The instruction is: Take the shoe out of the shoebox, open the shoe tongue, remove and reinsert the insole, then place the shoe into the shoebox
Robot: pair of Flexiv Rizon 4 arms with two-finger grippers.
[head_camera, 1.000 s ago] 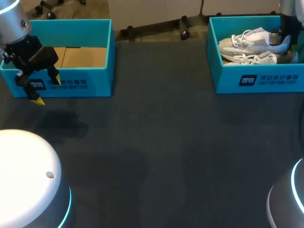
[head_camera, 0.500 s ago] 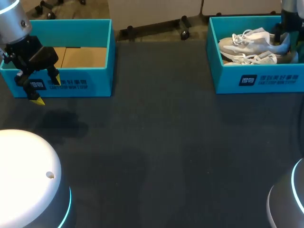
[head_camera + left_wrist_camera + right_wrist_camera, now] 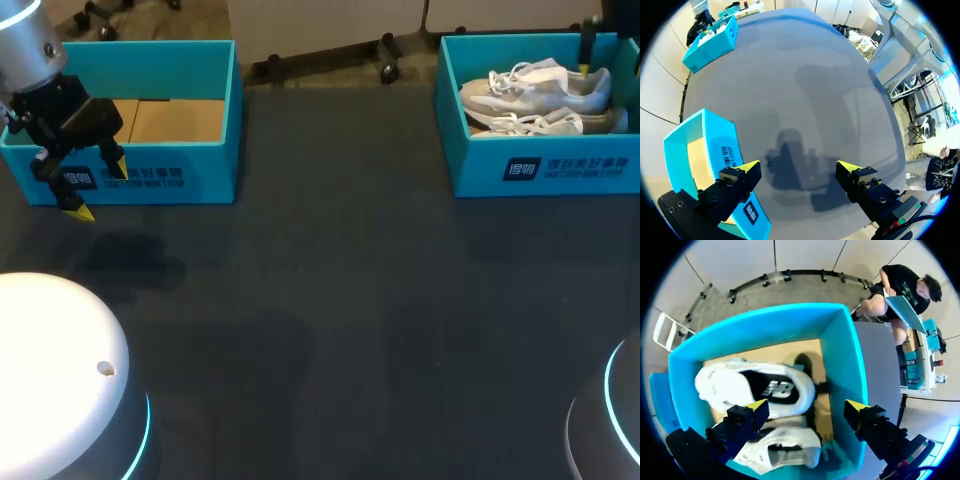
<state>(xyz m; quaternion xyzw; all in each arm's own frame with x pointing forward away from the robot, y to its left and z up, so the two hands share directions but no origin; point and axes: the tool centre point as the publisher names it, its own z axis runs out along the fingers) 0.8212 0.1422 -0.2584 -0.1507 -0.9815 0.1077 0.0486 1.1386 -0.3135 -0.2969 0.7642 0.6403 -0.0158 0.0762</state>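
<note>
Hovering over the shoes [image 3: 735, 382] in the shoebox [image 3: 840, 355], right gripper [image 3: 810, 407] spread wide, empty; left gripper [image 3: 98, 188] equally open, empty, near second box [image 3: 180, 60].

Two teal shoeboxes [image 3: 160, 65] [image 3: 560, 170], two pale shoes [image 3: 530, 92] [image 3: 545, 124], four yellow-tipped fingers [image 3: 740, 177] [image 3: 860, 181] [image 3: 746, 419] [image 3: 866, 421], one dark table [image 3: 330, 300].

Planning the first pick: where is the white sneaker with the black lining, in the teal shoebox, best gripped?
Probably the collar rim of the white sneaker, from above: its dark opening faces up toward the open right gripper, offering an edge for the fingers, while the teal shoebox walls block sideways approaches.
</note>
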